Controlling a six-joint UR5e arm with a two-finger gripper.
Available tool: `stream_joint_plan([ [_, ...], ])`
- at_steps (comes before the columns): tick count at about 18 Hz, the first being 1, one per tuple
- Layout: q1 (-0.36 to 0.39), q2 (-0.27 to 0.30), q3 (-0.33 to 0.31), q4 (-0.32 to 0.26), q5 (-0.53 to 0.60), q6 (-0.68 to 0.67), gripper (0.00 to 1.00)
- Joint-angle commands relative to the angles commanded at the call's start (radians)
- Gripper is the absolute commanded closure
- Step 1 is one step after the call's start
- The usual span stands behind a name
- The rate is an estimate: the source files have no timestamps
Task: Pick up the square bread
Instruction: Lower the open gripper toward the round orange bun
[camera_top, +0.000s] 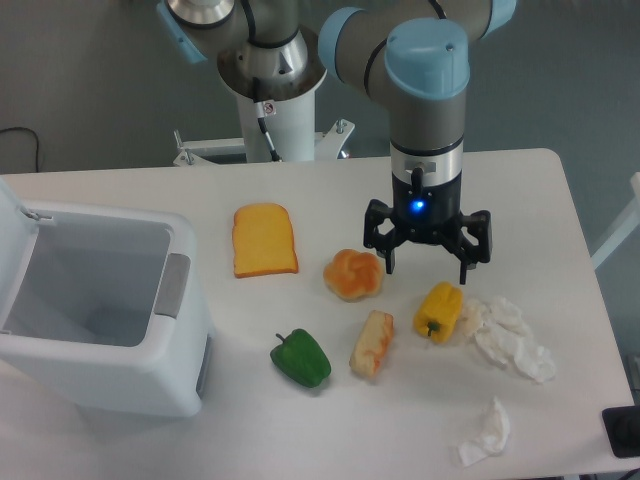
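The small oblong cream bread chunk with orange-red crust edges (372, 344) lay on the white table (560, 200), between a glossy green pepper (300, 359) and a yellow pepper (439, 311), just below a round orange bun (353, 274). Above it, apart, hung the black two-finger gripper (427, 264), fingers spread wide and holding nothing. Crumpled white tissue (511, 337) sat right of the yellow pepper.
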Motion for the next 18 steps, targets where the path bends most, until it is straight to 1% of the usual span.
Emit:
stream_joint_plan([
  [18, 0.003, 0.002, 0.000, 0.000, -0.011, 0.002, 0.00],
])
